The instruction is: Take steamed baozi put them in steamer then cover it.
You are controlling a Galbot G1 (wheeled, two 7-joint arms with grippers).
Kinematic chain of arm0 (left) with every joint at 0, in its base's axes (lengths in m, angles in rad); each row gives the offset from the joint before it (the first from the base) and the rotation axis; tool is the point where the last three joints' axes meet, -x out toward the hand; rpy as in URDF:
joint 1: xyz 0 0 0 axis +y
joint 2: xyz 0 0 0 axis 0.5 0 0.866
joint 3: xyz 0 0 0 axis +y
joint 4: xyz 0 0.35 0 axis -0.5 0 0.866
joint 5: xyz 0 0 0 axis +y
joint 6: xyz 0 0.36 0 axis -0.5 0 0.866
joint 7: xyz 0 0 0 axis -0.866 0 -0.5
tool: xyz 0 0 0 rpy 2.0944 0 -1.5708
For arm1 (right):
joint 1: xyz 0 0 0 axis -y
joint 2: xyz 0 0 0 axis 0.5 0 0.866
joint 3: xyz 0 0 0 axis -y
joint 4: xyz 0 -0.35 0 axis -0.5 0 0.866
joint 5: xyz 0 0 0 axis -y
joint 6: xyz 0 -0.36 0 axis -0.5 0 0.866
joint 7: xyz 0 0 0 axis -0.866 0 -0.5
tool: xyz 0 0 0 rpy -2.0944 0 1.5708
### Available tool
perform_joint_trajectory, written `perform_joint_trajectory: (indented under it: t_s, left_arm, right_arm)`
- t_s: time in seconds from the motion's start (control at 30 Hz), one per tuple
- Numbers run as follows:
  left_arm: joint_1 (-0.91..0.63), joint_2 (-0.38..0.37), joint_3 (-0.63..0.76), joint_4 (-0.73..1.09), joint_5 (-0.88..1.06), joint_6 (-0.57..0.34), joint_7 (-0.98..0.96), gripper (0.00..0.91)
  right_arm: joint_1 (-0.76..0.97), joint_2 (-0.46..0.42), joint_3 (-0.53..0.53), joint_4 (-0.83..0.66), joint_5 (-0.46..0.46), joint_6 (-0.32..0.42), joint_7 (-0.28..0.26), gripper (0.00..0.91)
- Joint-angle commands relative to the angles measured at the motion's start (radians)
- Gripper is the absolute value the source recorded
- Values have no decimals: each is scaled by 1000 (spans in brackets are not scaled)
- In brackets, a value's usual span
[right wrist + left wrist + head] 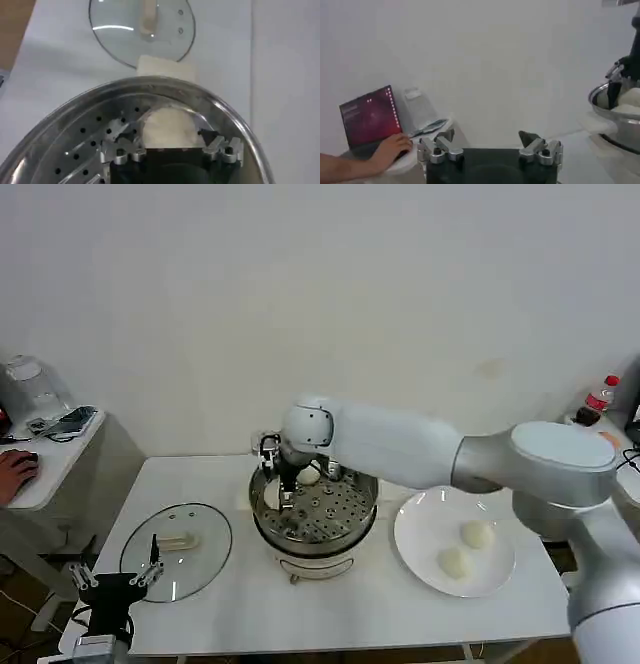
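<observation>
We have the right gripper (170,145) down inside the steamer (362,506) at the table (350,614) centre, its fingers (120,150) spread either side of a steamed baozi (167,127) that sits on the perforated tray near the pot's ten o'clock rim; whether the pads touch the dough we cannot tell; another bun (309,476) shows at the pot's far rim, about twelve o'clock; two more buns (478,534) wait on the white plate (420,529) at three o'clock of the pot. We judge the buns light, soft and easily dented, with a smooth skin that may stick to the pads; best taken low across the widest part with a gentle squeeze, and let go slowly. The glass lid (205,554) lies flat at nine o'clock of the pot, its handle up; we reckon it stiff, slippery and breakable. The left gripper (115,584) hangs parked at the table's near-left corner, fingers spread and holding nothing. The pot's raised wall and the right forearm across it crowd any approach.
</observation>
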Motion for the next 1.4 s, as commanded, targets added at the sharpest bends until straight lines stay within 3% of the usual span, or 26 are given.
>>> perform_joint_trajectory:
  t_s: [0.03, 0.2, 0.5, 0.7, 0.77, 0.97, 1.0, 1.13, 1.4]
  left_arm:
    - [2, 5, -2, -1, -2, 1, 1, 907]
    - [3, 14, -1, -7, -4, 4, 3, 907]
    - [3, 16, 39, -7, 8, 5, 5, 907]
    - [7, 12, 66, -1, 24, 3, 5, 907]
    - [8, 11, 67, -2, 26, 3, 5, 907]
    - [20, 8, 66, 0, 31, 1, 5, 907]
    - [21, 6, 66, 2, 32, 1, 4, 907]
    - [23, 0, 67, 8, 38, 1, 5, 907]
    - [27, -5, 69, 16, 49, 3, 4, 907]
  right_arm:
    - [153, -172, -9, 174, 31, 5, -23, 907]
    - [259, -414, -43, 336, -23, 97, -128, 907]
    - [318, -809, -114, 544, -168, 223, -233, 907]
    - [228, -975, -116, 596, -346, 316, -292, 907]
    - [192, -1001, -111, 599, -385, 332, -298, 907]
    - [-89, -1069, 41, 594, -497, 380, -298, 907]
    - [-173, -1077, 141, 585, -519, 386, -289, 907]
    - [-396, -1065, 310, 549, -569, 397, -275, 907]
    - [-597, -976, 460, 442, -612, 407, -268, 907]
